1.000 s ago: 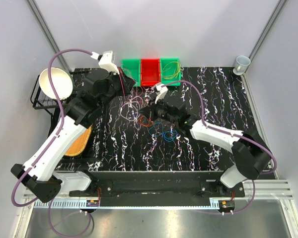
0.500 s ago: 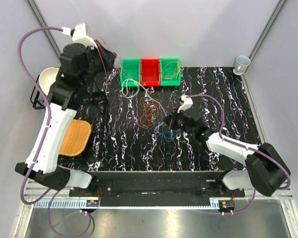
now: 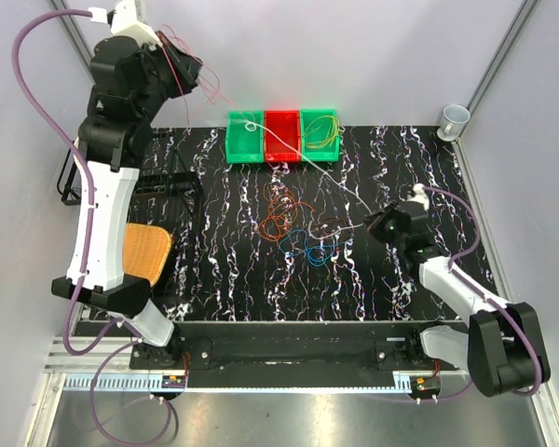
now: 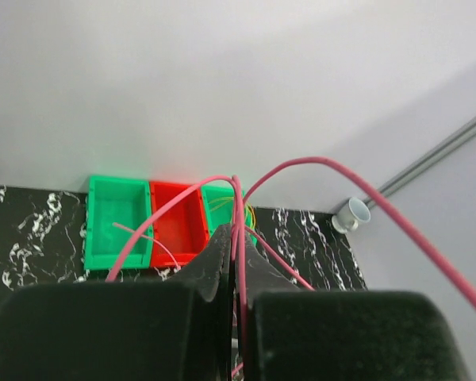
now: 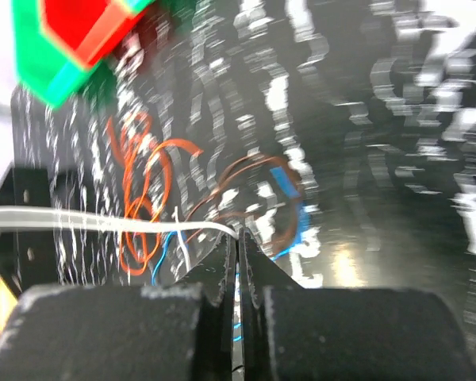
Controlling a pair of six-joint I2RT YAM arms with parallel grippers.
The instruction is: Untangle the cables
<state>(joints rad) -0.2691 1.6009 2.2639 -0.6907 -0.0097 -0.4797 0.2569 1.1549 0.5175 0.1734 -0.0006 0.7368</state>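
Left gripper point(image 4: 236, 242): raised at far left, jaws clenched on red cables point(image 4: 317, 163). Loose cables point(image 3: 293, 228): orange, blue and dark loops heaped at centre, on the near side of the bins point(image 3: 281, 136). White cable point(image 5: 79, 219): stretched from the left green bin to the right gripper point(image 5: 238, 242), whose jaws are clamped on it.

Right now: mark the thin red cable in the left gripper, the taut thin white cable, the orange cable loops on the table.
thin red cable point(image 4: 325, 162), left wrist view, top of its arc.
thin white cable point(image 5: 79, 219), right wrist view, taut stretch.
orange cable loops point(image 3: 279, 212), top view, middle of cluster.
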